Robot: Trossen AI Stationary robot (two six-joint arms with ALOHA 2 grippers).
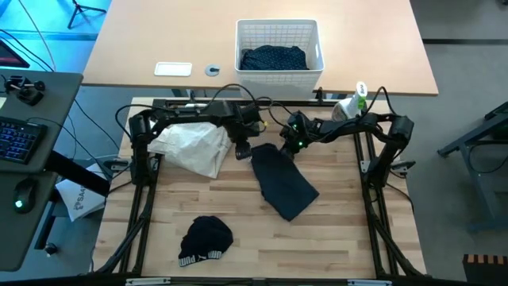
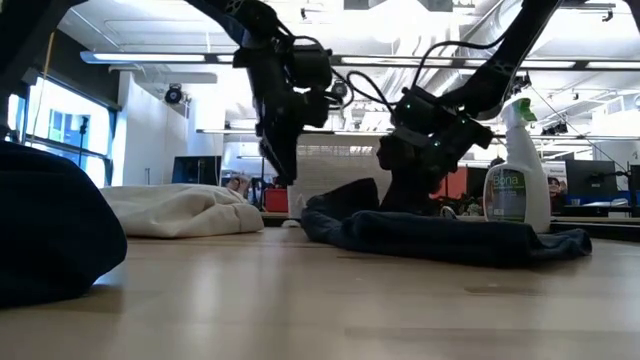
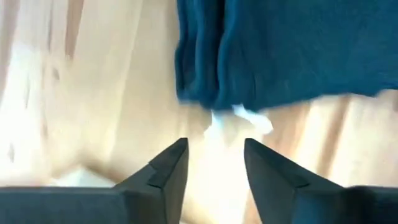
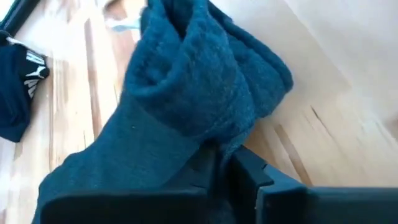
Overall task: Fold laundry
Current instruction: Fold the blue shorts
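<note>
Fabric first: nearest the front edge we've got a small black bundled garment with white lettering on its band [image 1: 205,240], balled up on the light wooden slatted table [image 1: 333,238] toward the left.

Mid-table there's the dark navy soft garment [image 1: 283,180], lying as a long flattish strip running diagonally, with its far end bunched up into thick rolled folds. From the low view it's a low rumpled mound [image 2: 440,237], higher at that bunched end.

The right gripper [image 4: 225,163] is pinched tight on that bunched far end, cloth squeezed between the fingers. The left gripper [image 3: 214,163] sits just beside the same end with its fingers apart and nothing between them; a little white tag [image 3: 239,120] pokes out at the garment's edge right in front of it.

Left of that, a crumpled white cloth pile [image 1: 193,145].

Farther back, a white-and-green spray bottle [image 1: 354,102] stands on the right, and beyond it a white lattice plastic basket [image 1: 279,36] holds a navy dotted garment [image 1: 274,57].
</note>
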